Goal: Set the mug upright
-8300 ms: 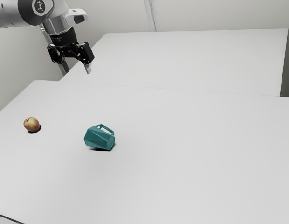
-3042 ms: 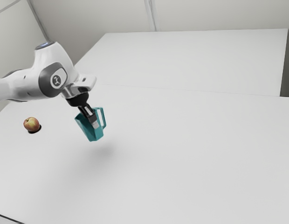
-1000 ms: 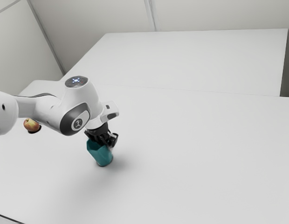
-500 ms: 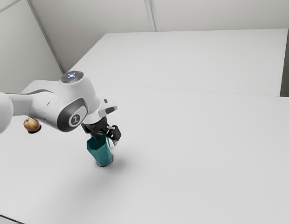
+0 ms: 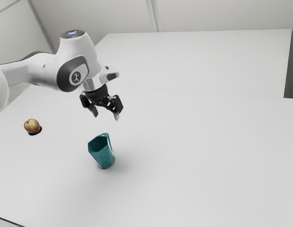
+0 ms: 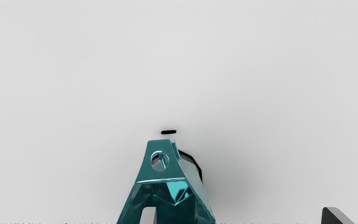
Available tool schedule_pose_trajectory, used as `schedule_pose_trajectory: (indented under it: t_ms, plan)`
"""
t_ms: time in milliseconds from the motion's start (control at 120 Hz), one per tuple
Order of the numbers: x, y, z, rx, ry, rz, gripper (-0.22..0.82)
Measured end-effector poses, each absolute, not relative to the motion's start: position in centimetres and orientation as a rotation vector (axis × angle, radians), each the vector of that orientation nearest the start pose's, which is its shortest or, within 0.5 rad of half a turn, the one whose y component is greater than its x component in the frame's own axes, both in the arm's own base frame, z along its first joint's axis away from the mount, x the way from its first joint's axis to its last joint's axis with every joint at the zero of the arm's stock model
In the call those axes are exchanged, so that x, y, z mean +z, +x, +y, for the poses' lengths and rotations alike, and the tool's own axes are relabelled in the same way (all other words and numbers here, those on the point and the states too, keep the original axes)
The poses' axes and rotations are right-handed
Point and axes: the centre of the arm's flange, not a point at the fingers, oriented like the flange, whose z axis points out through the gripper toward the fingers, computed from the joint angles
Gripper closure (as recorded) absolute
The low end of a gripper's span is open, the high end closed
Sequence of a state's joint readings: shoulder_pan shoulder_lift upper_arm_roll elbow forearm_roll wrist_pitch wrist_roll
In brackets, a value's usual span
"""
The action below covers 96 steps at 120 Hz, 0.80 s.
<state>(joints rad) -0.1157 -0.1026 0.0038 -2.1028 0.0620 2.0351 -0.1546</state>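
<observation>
Well, the mug (image 5: pixel 103 153) stands mouth-up on the table (image 5: pixel 198 156) beneath my open, empty pincer (image 5: pixel 106 116); misjudging height from here, I could swing low, clip it and topple it.

Plain room: pale walls (image 5: pixel 222 14), table (image 5: pixel 208 165)

The Franka arm (image 5: pixel 35 68) enters at the left edge of the exterior view and extends toward the upper centre-left, where its white wrist housing (image 5: pixel 82 66) angles downward. Below that, the black two-finger end effector (image 5: pixel 105 115) points down with its fingers spread wide apart. In the wrist view, both fingertips stand at the bottom edge, well apart.
</observation>
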Motion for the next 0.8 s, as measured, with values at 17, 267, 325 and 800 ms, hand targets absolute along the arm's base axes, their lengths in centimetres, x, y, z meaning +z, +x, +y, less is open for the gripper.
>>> schedule_pose_trajectory:
  t_ms: [17,267,325,800]
  plan:
    - [46.9,52.4,-5.5,-0.056,-3.091,-0.027,0.03]
    - [50.7,54.6,-6.1,0.017,-3.088,-0.032,0.02]
    - [52.0,55.2,-6.3,0.01,-3.089,-0.031,0.02]
    - [58.9,56.7,-7.0,-0.11,-3.107,-0.033,0.02]
